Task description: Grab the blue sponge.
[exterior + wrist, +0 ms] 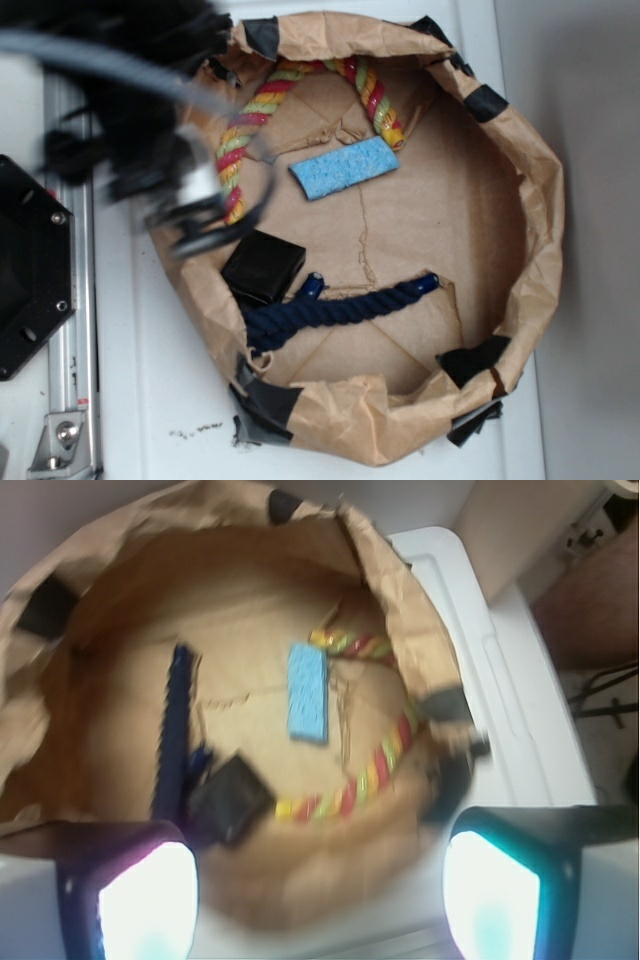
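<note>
Blue sponge (344,167) lies flat on the floor of the brown paper bag (540,200), nothing on top of it. Ext view: multicolour rope (300,80) arcs around its far side, one rope end just beside the sponge's corner, can't tell if touching. Black box (263,266) and navy rope (340,305) sit apart from it.

Handling, my guess: light, soft, compressible, porous so grippy, not fragile. Will squash under the pads, no slip risk to speak of. Best hold = across the short width, mid-length, fingers straddling the long edges. It's thin, so tips need to go right down to the paper.

Gripper (320,880): spread wide, nothing between the fingers (140,900), both pads visible at the bottom corners of the wrist view. Blurred in ext view, sits over the bag's rim near the multicolour rope.

Rel to gripper (wrist view): sponge (307,692) is ahead and below, roughly on the centreline btwn the fingers, well apart, no contact. Black box is nearer the gripper, toward the left finger; navy rope runs along that same side. Sponge's long axis points roughly away from the gripper, so jaws already look about square to its short width. Needs fwd reach + descent.
</note>
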Controlling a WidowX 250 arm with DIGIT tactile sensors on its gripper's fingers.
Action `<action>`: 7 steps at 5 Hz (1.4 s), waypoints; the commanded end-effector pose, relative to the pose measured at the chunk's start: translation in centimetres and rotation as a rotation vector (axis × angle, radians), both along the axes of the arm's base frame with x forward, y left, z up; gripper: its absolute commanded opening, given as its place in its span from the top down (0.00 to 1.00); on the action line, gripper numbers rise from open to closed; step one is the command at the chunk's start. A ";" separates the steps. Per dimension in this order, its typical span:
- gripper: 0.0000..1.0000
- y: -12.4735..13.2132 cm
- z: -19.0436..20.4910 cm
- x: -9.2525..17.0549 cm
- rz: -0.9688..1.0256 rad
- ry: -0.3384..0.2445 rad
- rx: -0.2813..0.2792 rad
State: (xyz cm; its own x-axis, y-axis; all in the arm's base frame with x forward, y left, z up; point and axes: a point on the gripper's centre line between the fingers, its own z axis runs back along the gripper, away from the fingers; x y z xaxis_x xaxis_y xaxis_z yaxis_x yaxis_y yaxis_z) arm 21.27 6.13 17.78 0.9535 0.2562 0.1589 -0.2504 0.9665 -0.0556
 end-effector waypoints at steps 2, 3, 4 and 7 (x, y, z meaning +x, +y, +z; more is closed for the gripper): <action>0.00 0.9 1.3 0.3 0.017 -0.052 0.019; 0.00 -0.1 -3.6 3.3 0.087 -0.040 0.072; 0.00 0.1 -7.5 5.8 0.186 -0.093 0.127; 0.00 -1.4 -11.6 5.6 0.216 -0.034 -0.030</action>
State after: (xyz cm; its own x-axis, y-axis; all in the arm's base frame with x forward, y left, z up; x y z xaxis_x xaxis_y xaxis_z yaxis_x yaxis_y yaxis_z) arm 26.25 3.85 5.06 0.8864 0.4419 0.1381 -0.4338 0.8969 -0.0860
